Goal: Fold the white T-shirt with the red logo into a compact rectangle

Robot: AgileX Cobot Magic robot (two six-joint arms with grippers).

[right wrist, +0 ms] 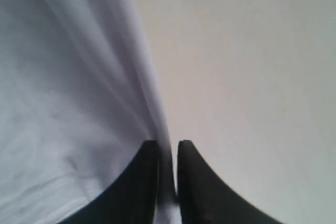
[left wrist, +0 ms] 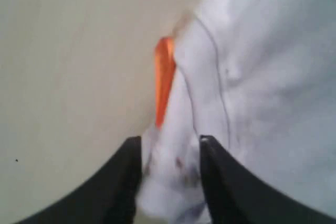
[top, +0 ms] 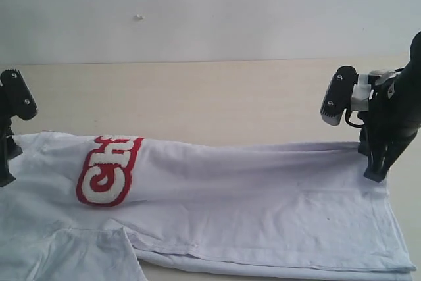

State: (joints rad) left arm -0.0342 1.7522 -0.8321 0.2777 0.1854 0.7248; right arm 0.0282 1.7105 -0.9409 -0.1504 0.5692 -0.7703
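The left arm stands at the left edge of the exterior view, dark and jointed, with its tip down at the shoulder end of the white T-shirt [top: 263, 202]. Seen from the wrist, the left hand [left wrist: 170, 141] has its two black, smooth, tapering fingers [left wrist: 118, 182] well apart, and a soft wad of white cloth fills the space between them. Whether they press on that wad, I cannot tell. An orange tag [left wrist: 164, 77], narrow and glossy, stands on edge just beyond the wad, beside a stitched seam in the fabric.

The right arm leans in from the right, black with a white block near the wrist, and slopes down so that its tip meets the far corner of the shirt. The right hand [right wrist: 168, 145] has its fingers nearly together, easing open around a thin fold of the garment's edge that runs into the slit between them. From that fold, long shallow creases fan away through the cloth.

The shirt lies flat across the pale wooden surface [top: 217, 103], stretched between the two arms, doubled over along its length into a long band. Its cotton is matte and lightly wrinkled. The red logo [top: 108, 169] wraps over the fold near the left end, a red patch with fuzzy white raised letters, only partly readable. A plain light wall [top: 197, 11] rises behind.
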